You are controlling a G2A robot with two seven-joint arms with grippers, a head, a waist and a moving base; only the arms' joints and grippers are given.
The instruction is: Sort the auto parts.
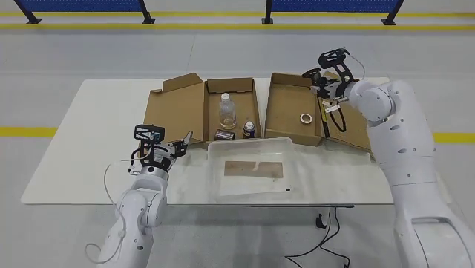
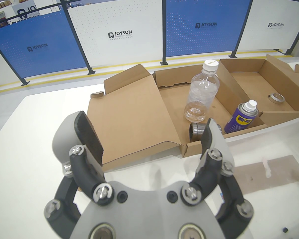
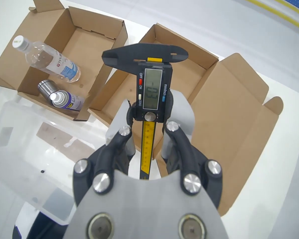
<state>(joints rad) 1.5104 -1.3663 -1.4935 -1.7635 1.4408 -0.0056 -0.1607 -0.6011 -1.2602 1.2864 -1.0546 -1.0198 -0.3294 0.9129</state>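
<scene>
right hand [image 3: 150,111] clamped on digital caliper [image 3: 153,88], held above right cardboard box [image 3: 191,75]. left hand [image 2: 146,121] open, empty, over counter [image 2: 27,138], just beside left box flap [image 2: 129,110].

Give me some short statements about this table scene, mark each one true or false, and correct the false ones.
1. The right gripper holds a digital caliper. True.
2. The left gripper is shut on the metal cylinder. False: it is open and empty; the metal cylinder sits in the box.
3. The plastic bottle stands upright in that box. True.
4. The spray can lies in the clear bin. False: it stands in the box near the plastic bottle; the clear bin holds no can.
</scene>
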